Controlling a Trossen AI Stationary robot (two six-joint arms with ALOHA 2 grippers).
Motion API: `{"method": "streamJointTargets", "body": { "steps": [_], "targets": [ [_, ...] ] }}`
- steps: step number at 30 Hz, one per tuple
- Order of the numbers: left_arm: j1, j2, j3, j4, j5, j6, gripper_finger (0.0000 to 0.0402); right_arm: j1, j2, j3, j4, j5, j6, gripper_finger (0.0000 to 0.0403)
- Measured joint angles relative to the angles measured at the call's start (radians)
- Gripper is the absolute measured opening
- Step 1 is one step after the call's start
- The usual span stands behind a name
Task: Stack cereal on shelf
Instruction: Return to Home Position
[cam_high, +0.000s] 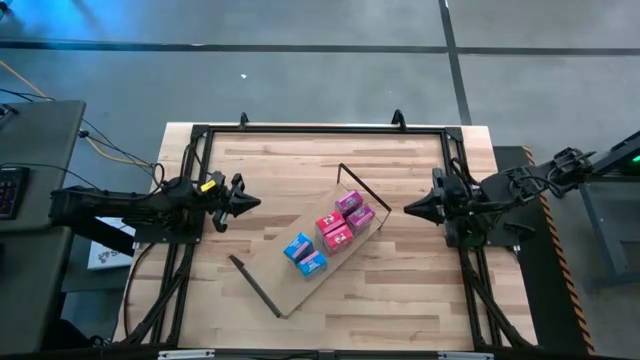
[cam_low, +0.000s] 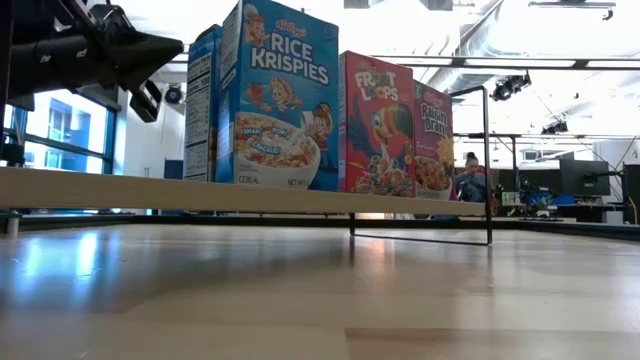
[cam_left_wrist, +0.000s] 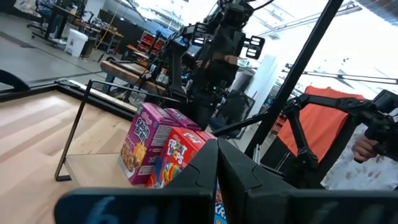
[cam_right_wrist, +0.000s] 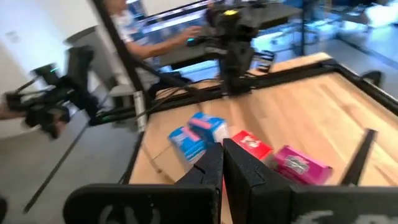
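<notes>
The shelf (cam_high: 288, 292), a light-wood board with black wire frames at both ends, lies diagonally at mid-table. Six small cereal boxes stand upright on it in pairs: blue (cam_high: 305, 254), red (cam_high: 334, 230) and pink (cam_high: 355, 209). The low view shows the Rice Krispies (cam_low: 275, 95), Froot Loops (cam_low: 378, 125) and Raisin Bran (cam_low: 433, 140) fronts. My left gripper (cam_high: 255, 203) hovers shut to the left of the boxes, well apart from them. My right gripper (cam_high: 408, 209) hovers shut to their right. Both wrist views show shut fingers (cam_left_wrist: 217, 168) (cam_right_wrist: 222, 163) pointing toward the boxes.
A black metal frame (cam_high: 320, 128) runs around the tabletop's edges. Bare wood lies near and far of the shelf. The shelf's wire end frame (cam_low: 488, 165) rises above the board. A person (cam_right_wrist: 124, 18) sits beyond the table's left side, and a hand (cam_left_wrist: 367, 146) shows beyond its right.
</notes>
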Motion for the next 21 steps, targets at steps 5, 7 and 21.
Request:
{"method": "streamJointTargets", "body": {
  "steps": [5,7,21],
  "targets": [
    [0.000,0.000,0.000,0.000,0.000,0.000,0.0000,0.000,-0.030,0.000,-0.006,-0.080,-0.093,0.0000],
    [0.000,0.000,0.000,0.000,0.000,0.000,0.0000,-0.013,-0.033,0.000,-0.004,-0.102,-0.117,0.0000],
    [0.000,0.000,0.000,-0.004,-0.001,0.000,0.0000,-0.343,-0.166,-0.587,0.628,-0.597,-0.026,0.0000]
  ]
}}
